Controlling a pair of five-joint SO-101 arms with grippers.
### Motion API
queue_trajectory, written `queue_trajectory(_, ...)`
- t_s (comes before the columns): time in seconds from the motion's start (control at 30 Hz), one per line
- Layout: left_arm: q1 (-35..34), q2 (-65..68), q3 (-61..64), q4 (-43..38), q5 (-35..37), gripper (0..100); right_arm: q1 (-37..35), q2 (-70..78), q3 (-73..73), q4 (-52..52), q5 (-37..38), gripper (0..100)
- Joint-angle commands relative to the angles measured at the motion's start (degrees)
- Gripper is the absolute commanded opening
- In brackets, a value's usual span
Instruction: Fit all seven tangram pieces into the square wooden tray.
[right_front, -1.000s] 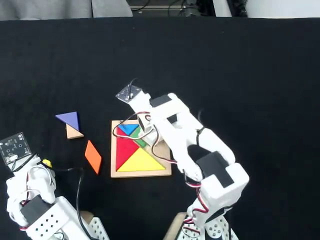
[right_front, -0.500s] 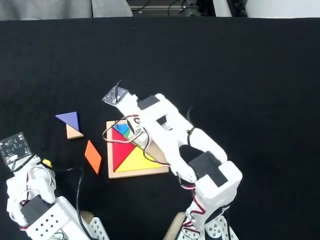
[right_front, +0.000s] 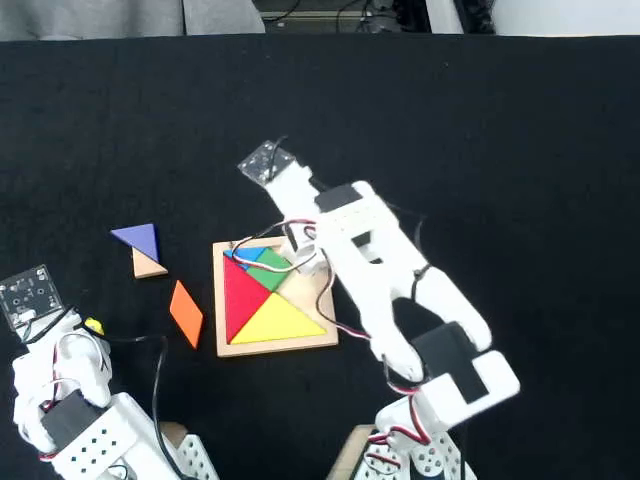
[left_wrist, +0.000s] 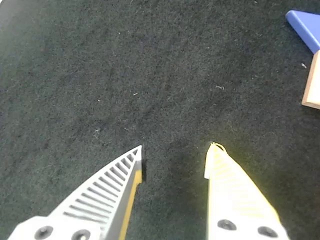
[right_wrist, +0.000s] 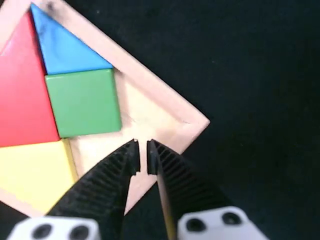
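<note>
The square wooden tray (right_front: 325, 300) holds a red triangle (right_front: 242, 295), a yellow triangle (right_front: 282, 323), a blue triangle (right_front: 245, 254) and a green square (right_front: 272, 268). In the right wrist view, my right gripper (right_wrist: 141, 156) is shut and empty over the tray's bare floor (right_wrist: 145, 117), beside the green square (right_wrist: 82, 102) and near the corner rim (right_wrist: 196, 123). A purple-blue triangle (right_front: 138, 239), a tan triangle (right_front: 149, 264) and an orange parallelogram (right_front: 186, 313) lie on the cloth left of the tray. My left gripper (left_wrist: 176, 155) is open over bare cloth near the purple-blue triangle (left_wrist: 306, 27).
The right arm (right_front: 350, 240) reaches over the tray's far right part and hides it in the high view. The left arm (right_front: 60, 390) sits at the near left corner. Black cloth covers the table, with free room to the right and at the back.
The right arm swung left, then back to the right. The tray slid a little left and turned slightly. The green square now lies uncovered in the tray. The left arm kept still.
</note>
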Motion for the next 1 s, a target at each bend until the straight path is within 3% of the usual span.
queue_trajectory(0.0,0.22,-0.7,1.1,0.0,-0.18,21,0.35,0.31,-3.65,0.35,-0.79,3.6)
queue_trajectory(0.17,0.48,-0.79,1.1,-0.18,-0.18,21,7.21,0.84,-6.29,0.62,-9.23,3.5)
queue_trajectory(0.4,0.92,-0.79,-5.93,0.0,-3.52,21,14.15,0.4,1.71,-13.8,-16.44,3.5)
queue_trajectory(0.63,12.88,1.49,-23.08,7.3,-3.34,21,18.64,0.84,2.59,-18.46,-20.13,3.5)
queue_trajectory(0.8,20.97,15.74,-36.7,9.85,-3.34,21,18.73,0.92,2.77,-18.46,-21.01,3.5)
queue_trajectory(0.97,23.96,40.97,-54.9,9.23,-3.34,21,18.73,0.92,2.86,-18.46,-20.92,3.5)
